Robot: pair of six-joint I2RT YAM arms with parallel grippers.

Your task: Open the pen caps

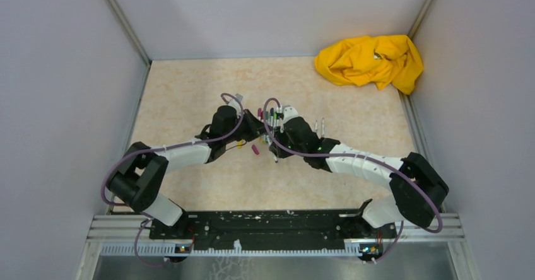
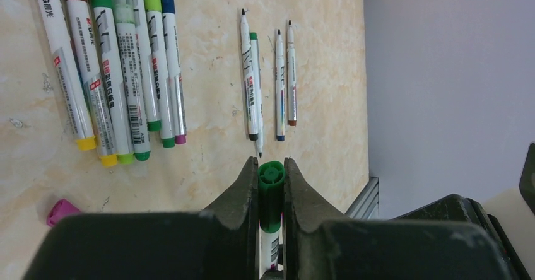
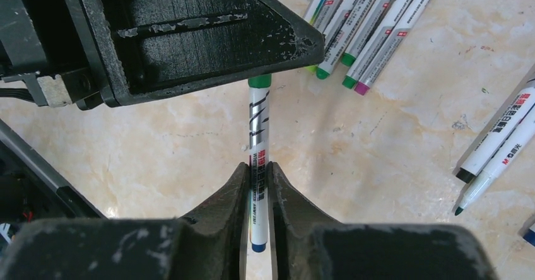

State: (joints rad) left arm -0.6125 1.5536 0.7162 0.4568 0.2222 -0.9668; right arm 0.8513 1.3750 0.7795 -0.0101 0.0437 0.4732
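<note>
Both grippers hold one pen between them above the table. My left gripper (image 2: 271, 166) is shut on its green cap (image 2: 271, 188). My right gripper (image 3: 257, 173) is shut on the grey-white barrel (image 3: 258, 119), whose blue end sits between the fingers. The cap still sits on the barrel, with the cap's edge (image 3: 260, 80) showing under the left gripper's finger (image 3: 189, 34). In the top view the left gripper (image 1: 258, 128) and the right gripper (image 1: 276, 132) meet at the table's middle. A loose magenta cap (image 2: 60, 210) lies on the table and also shows in the top view (image 1: 255, 149).
Several capped pens (image 2: 120, 72) lie in a row, also seen in the right wrist view (image 3: 366, 28). Several uncapped pens (image 2: 268, 78) lie side by side further right. A big yellow cloth (image 1: 371, 60) lies in the back right corner. Walls enclose the table.
</note>
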